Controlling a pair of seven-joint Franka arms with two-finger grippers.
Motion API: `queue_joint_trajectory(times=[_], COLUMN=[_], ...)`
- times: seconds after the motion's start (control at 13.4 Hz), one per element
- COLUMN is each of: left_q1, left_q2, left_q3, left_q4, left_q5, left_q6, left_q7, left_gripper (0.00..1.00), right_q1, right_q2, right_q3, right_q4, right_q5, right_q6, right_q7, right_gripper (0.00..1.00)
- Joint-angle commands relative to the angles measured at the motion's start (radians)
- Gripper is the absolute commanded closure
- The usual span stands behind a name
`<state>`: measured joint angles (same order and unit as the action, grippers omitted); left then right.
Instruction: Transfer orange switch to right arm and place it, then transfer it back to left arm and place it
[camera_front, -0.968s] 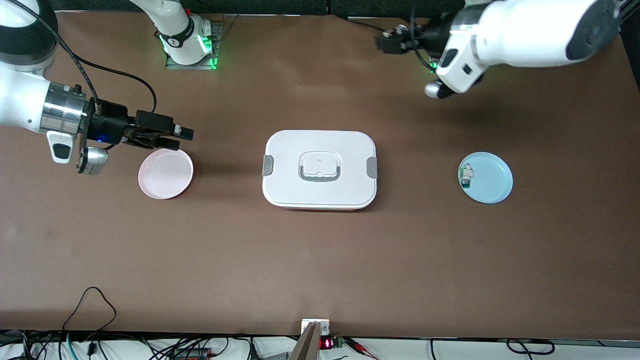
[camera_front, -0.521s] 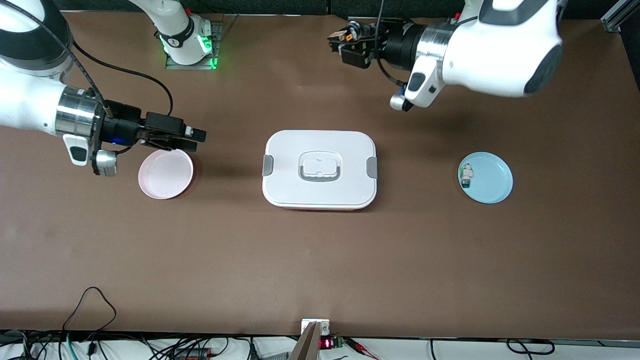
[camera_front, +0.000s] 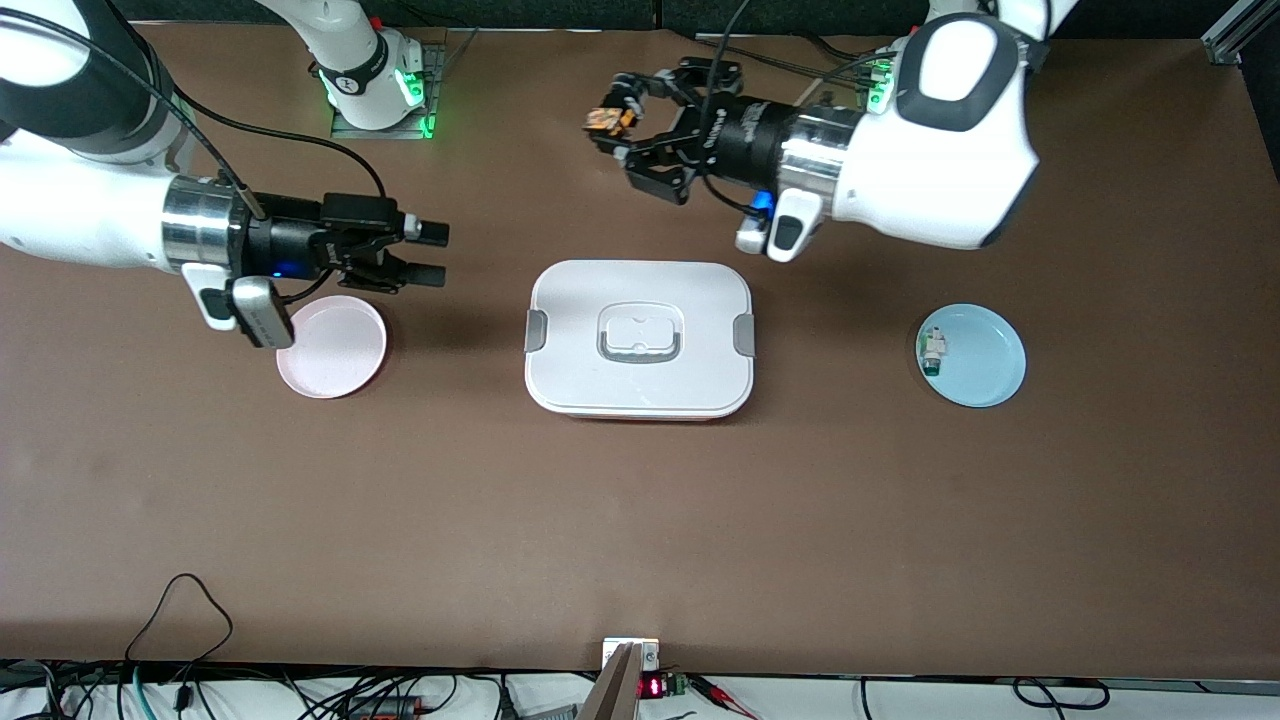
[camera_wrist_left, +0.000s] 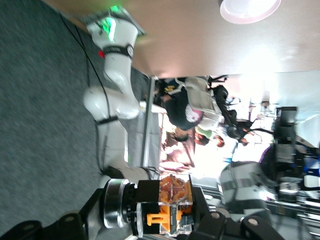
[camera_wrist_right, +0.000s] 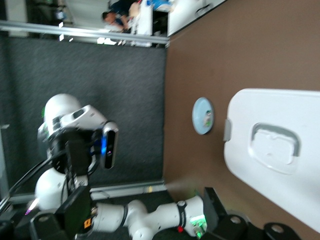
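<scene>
The orange switch (camera_front: 601, 120) is pinched in my left gripper (camera_front: 611, 130), up in the air over the table between the box (camera_front: 640, 340) and the robots' bases. In the left wrist view the orange switch (camera_wrist_left: 172, 205) fills the gap between the black jaws. My right gripper (camera_front: 432, 253) stands open with nothing in it, over the table between the pink plate (camera_front: 332, 347) and the box, pointing toward the left gripper. The right wrist view shows the box (camera_wrist_right: 280, 150) and, farther off, the blue plate.
A blue plate (camera_front: 990, 360) toward the left arm's end of the table carries a small white-and-green part (camera_front: 932, 352). The pink plate has nothing in it. Cables and a small device (camera_front: 632, 655) line the table edge nearest the front camera.
The left arm has swung toward the right arm's end with the switch, its wrist turned. The right gripper has moved off the pink plate's rim toward the box.
</scene>
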<state>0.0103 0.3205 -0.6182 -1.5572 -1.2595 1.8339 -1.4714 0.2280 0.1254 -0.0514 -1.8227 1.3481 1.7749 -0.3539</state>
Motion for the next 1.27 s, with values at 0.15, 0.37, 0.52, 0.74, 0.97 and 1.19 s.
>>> queue_joint_trajectory(times=[0.15,0.37,0.52,0.74,0.97,1.19], left_q1=[-0.026,-0.024,-0.024,-0.024,-0.023,-0.016], left_q2=[0.04,0.04,0.042,0.043,0.043,0.043], left_q3=[0.0,0.002,0.003,0.005,0.005,0.005], left_q4=[0.034,0.034,0.034,0.034,0.034,0.034], left_q5=[-0.037,-0.038,-0.049,-0.055,-0.055,-0.057], left_q6=[0.033,0.033,0.033,0.033,0.033,0.03], left_q7=[-0.049,-0.049,-0.049,-0.049,-0.049,-0.049], left_gripper=[1.0,1.0,1.0,1.0,1.0,1.0], right_q1=[0.0,0.016,0.039,0.076,0.117,0.134], right_q2=[-0.044,-0.081,-0.093,-0.095,-0.093,-0.098], right_q3=[-0.004,-0.002,-0.002,-0.002,-0.002,-0.002], right_q4=[-0.086,-0.15,-0.204,-0.224,-0.25,-0.268], right_q5=[0.121,0.173,0.282,0.347,0.43,0.474], right_q6=[-0.031,-0.032,-0.032,-0.031,-0.031,-0.029], right_q7=[-0.096,-0.096,-0.114,-0.116,-0.116,-0.094], right_gripper=[0.0,0.0,0.0,0.0,0.0,0.0])
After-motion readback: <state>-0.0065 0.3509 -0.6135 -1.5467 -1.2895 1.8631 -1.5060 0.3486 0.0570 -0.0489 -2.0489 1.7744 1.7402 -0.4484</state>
